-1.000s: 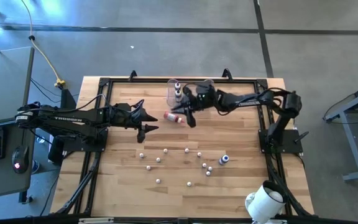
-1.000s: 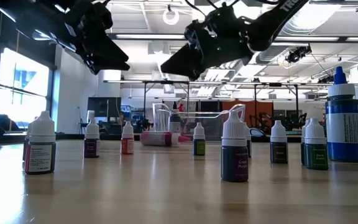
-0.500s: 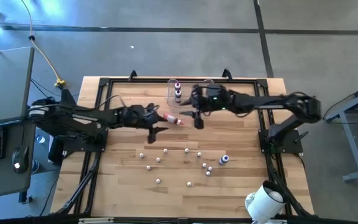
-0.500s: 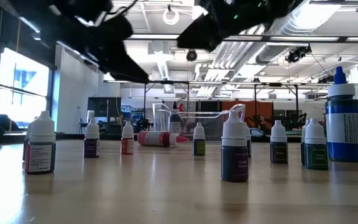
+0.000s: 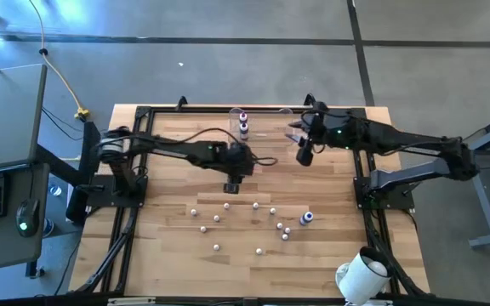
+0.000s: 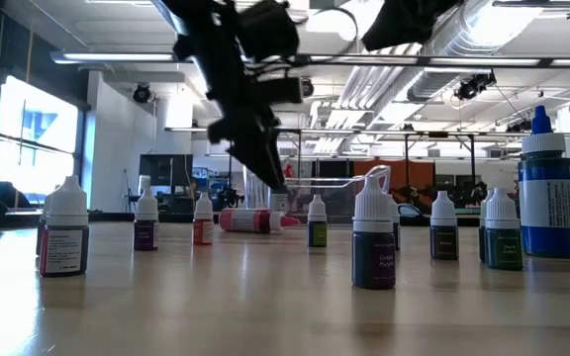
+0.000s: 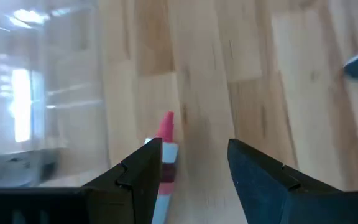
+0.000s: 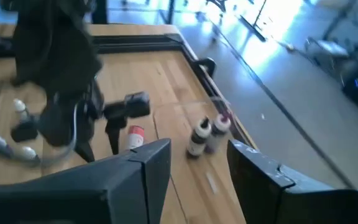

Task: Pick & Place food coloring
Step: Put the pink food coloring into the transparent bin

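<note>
Two food coloring bottles [image 5: 243, 125] stand inside the clear tub [image 5: 270, 111].

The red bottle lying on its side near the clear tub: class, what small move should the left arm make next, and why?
Probably lower the left gripper straight down. Its jaws stand open, and the red bottle lies on the table partly behind one of them, not yet held, beside the clear tub. The right gripper waits away.
</note>
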`<state>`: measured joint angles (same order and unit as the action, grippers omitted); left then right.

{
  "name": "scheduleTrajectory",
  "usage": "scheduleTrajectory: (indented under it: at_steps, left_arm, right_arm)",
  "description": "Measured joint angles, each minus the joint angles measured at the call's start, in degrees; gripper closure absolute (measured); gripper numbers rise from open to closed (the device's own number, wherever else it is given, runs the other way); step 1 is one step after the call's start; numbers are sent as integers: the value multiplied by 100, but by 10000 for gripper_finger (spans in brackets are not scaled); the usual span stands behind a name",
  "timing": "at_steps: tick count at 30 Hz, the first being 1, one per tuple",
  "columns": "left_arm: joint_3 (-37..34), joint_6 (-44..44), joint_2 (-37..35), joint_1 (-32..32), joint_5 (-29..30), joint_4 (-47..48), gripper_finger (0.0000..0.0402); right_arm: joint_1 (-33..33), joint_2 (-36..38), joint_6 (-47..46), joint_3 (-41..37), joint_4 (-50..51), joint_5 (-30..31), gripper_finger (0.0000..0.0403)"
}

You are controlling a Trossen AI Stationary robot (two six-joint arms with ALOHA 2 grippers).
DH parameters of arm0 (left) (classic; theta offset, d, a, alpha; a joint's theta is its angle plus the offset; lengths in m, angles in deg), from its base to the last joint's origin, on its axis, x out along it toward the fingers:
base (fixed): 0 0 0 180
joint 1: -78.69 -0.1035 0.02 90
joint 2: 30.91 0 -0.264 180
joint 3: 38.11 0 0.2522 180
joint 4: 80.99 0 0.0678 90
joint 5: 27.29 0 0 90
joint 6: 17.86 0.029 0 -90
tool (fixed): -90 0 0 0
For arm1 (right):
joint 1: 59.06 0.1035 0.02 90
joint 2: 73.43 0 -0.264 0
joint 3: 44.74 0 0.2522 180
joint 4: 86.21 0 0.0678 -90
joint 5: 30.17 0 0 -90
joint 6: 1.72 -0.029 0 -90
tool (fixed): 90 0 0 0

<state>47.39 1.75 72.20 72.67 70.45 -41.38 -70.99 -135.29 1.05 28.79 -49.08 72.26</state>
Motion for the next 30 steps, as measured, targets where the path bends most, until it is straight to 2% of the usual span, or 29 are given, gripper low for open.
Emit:
scheduleTrajectory:
  at_steps: [4, 9, 13, 20, 30]
  left_arm:
    - [475, 163, 530, -36, 329, 169, 222]
    - [829, -15, 876, -290, 113, 528, 222]
    - [831, -190, 868, -571, -67, 572, 222]
    - [821, -292, 900, -880, -835, 582, 222]
    - [816, -301, 1066, -817, -810, 828, 222]
  right_arm:
    - [0, 132, -70, 0, 434, 159, 258]
    - [-2, 88, 63, -2, 619, 158, 258]
    - [-5, 36, 67, -2, 635, 92, 258]
    - [-4, 20, 180, -34, 573, 93, 259]
    - [-4, -42, 218, -70, 594, 92, 258]
